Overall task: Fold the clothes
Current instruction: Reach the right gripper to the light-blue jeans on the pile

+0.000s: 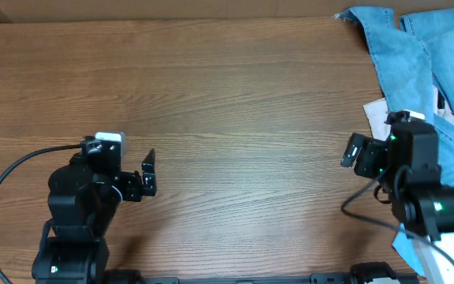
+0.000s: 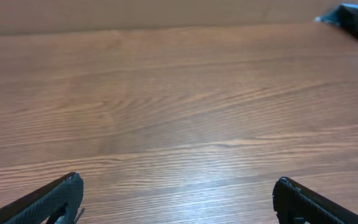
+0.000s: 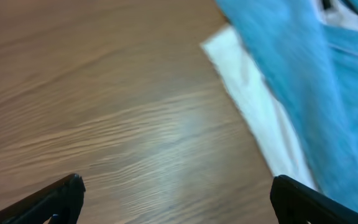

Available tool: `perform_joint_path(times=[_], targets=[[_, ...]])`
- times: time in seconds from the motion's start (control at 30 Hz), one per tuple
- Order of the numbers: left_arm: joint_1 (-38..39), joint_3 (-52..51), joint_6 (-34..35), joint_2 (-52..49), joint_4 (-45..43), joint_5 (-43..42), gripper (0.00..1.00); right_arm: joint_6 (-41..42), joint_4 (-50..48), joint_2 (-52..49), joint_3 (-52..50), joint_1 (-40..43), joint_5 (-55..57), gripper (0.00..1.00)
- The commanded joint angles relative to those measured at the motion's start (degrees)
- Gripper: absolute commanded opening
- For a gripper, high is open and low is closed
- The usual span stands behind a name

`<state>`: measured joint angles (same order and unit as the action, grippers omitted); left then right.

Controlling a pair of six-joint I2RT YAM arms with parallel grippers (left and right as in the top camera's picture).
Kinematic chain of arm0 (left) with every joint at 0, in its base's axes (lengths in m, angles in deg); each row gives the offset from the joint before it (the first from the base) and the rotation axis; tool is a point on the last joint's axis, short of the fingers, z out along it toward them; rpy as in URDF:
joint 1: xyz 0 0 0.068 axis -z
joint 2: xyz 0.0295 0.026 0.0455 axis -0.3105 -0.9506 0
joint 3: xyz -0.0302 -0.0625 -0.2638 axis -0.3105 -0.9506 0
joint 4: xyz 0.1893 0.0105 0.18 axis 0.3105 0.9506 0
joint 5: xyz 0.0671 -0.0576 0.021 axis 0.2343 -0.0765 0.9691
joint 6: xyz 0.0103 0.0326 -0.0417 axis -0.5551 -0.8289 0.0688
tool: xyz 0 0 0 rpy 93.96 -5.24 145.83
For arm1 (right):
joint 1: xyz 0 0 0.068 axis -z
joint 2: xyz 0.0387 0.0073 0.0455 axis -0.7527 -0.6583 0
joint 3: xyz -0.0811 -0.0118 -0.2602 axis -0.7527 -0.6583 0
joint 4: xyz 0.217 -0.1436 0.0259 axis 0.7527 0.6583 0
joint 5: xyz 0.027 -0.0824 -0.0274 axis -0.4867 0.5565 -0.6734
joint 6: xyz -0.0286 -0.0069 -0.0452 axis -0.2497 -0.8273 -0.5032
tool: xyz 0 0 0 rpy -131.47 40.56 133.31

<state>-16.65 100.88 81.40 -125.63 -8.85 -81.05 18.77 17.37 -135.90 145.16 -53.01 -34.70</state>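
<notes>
The light-blue denim jeans (image 1: 416,47) lie at the table's far right, legs reaching to the back edge, partly hidden under my right arm. A white sheet under them (image 3: 253,106) shows along their edge in the right wrist view, beside the blue denim (image 3: 303,68). My right gripper (image 1: 357,155) is open and empty, just left of the jeans, over bare wood (image 3: 176,186). My left gripper (image 1: 148,175) is open and empty at the front left, far from the jeans (image 2: 178,186). A corner of denim (image 2: 353,15) shows far off in the left wrist view.
The wooden table (image 1: 227,102) stretches between the two arms. A black cable (image 1: 6,177) loops at the left arm's side. A cardboard-coloured edge (image 1: 22,9) runs along the back left.
</notes>
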Motion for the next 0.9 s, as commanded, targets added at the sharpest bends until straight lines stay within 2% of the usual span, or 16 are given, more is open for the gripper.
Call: perform_joint_path(times=[0.0, 0.33, 0.63, 0.73, 0.87], targets=[[0.2, 1.5, 0.6, 0.2, -0.1, -3.3, 1.00, 6.0, 1.2, -4.3, 1.9, 3.8, 9.7, 1.00], [0.2, 1.5, 0.6, 0.2, 0.0, -3.3, 1.00, 6.4, 4.5, -24.2, 1.8, 24.2, 6.9, 1.00], [0.2, 1.5, 0.6, 0.2, 0.3, -3.3, 1.00, 7.7, 3.0, -34.6, 1.7, 32.1, 7.0, 0.99], [0.2, 1.5, 0.6, 0.2, 0.3, -3.3, 1.00, 7.7, 2.8, -34.9, 1.4, 33.1, 6.7, 0.82], [0.2, 1.5, 0.6, 0.2, 0.3, -3.3, 1.00, 7.7, 2.9, -34.9, 1.4, 33.4, 5.5, 0.23]])
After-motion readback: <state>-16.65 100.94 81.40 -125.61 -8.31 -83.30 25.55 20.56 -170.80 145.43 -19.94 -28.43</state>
